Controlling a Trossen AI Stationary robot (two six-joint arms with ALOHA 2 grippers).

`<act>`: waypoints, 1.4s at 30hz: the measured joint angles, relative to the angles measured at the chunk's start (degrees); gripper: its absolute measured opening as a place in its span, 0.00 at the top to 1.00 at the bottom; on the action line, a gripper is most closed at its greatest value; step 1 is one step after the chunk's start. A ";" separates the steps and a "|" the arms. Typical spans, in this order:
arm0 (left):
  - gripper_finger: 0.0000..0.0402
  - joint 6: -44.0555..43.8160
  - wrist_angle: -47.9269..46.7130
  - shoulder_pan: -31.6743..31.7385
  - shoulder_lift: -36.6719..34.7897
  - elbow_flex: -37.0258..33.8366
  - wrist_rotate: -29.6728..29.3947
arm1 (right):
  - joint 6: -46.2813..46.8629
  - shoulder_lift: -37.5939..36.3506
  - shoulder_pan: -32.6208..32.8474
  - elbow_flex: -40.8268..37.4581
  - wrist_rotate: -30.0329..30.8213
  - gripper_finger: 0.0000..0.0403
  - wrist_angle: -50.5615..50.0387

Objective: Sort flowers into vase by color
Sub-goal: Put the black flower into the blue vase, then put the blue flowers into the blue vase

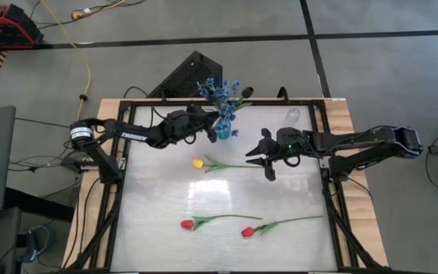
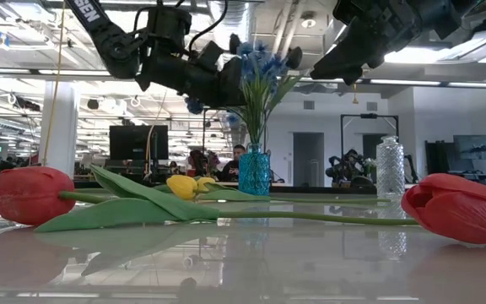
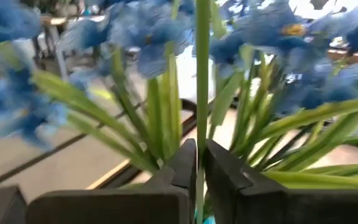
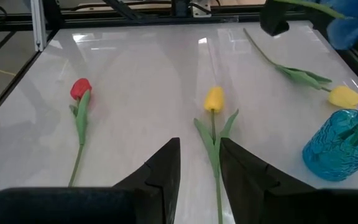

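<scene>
A blue glass vase (image 1: 223,131) (image 2: 254,171) stands at the table's far middle with a bunch of blue flowers (image 2: 260,63) in it. My left gripper (image 1: 211,131) (image 3: 199,168) is level at the bunch above the vase's mouth, shut on one green stem. Its blossom is out of the wrist view. A yellow tulip (image 1: 198,163) (image 4: 214,98) lies on the table in front of my right gripper (image 1: 261,157) (image 4: 199,165), which hangs open above the table. A second yellow tulip (image 4: 345,96) lies beside the vase. Two red tulips (image 1: 187,224) (image 1: 247,231) lie near the front edge. My left gripper pinches an upright green stem (image 3: 201,134) between its two fingers, among the blue flowers' leaves. The fingers come level from the table's left and lie across the stem. The stem stands upright; the fingers hide its lower part and the vase's mouth.
A clear glass vase (image 1: 293,116) (image 2: 390,167) stands at the far right of the white table top, near my right arm. A black frame (image 1: 120,190) runs along the table's sides. The middle of the table between the yellow and red tulips is bare.
</scene>
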 joint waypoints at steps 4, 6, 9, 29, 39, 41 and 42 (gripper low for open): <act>0.84 -0.38 -6.83 0.09 -3.39 -0.02 0.03 | 0.00 0.00 0.00 0.00 -0.02 0.66 0.01; 0.78 -0.18 -9.71 0.09 -5.41 -0.02 1.88 | 0.00 0.00 0.00 0.00 -0.02 0.66 0.02; 0.70 0.61 -13.52 0.06 -8.91 -0.02 4.81 | 0.04 -0.04 0.00 0.00 -0.02 0.66 0.02; 0.61 0.14 -34.62 0.09 -40.61 -0.04 10.56 | 3.05 -0.13 0.00 1.92 -0.03 0.66 0.04; 0.61 0.58 -34.95 0.07 -37.54 -0.09 11.90 | 3.52 -0.13 0.07 2.58 -0.02 0.66 -0.07; 0.61 0.72 -34.97 0.08 -37.34 -0.09 11.86 | 3.52 -0.13 0.07 2.58 -0.02 0.66 -0.09; 0.61 0.87 -35.06 0.09 -37.33 -0.09 11.89 | 3.52 -0.13 0.07 2.58 -0.02 0.66 -0.11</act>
